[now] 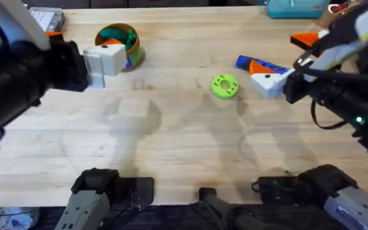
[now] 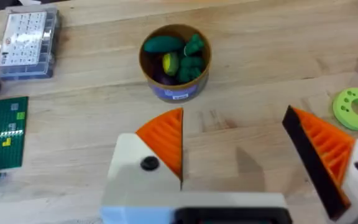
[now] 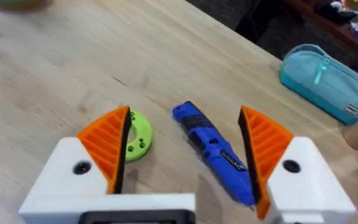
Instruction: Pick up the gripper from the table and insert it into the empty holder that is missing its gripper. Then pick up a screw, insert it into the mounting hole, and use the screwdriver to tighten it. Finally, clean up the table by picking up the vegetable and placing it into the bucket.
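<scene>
- Wooden table (image 1: pixel 171 147) carried everything; no writing on it could be read, and the print on the bucket's small white label was too small to make out.
- One bucket (image 2: pixel 175 61), round with a tan rim and a blue band, stood near the table's far left corner. Inside lay the dark teal-green vegetable (image 2: pixel 163 43), another green piece, a yellow piece and something dark purple.
- One clear plastic box (image 2: pixel 27 42) with small compartments sat at the far left edge, its contents too small to tell; a green building-brick plate (image 2: pixel 4 130) lay beside it.
- One blue screwdriver (image 3: pixel 213 149) lay on the table toward the far right edge, with marks on its handle too fine to read. One lime-green round disc (image 1: pixel 225 85) with holes lay just beside it, nearer the table's middle.
- One teal zip pouch (image 3: pixel 328 81) rested at the far right corner.
- Left gripper (image 2: pixel 244 155) hovered just in front of the bucket, its two orange-padded fingers spread wide with nothing between them.
- Right gripper (image 3: pixel 185 155) hung over the screwdriver, fingers spread, the blue tool lying between the pads and close to one of them; whether it touched, I could not tell.
</scene>
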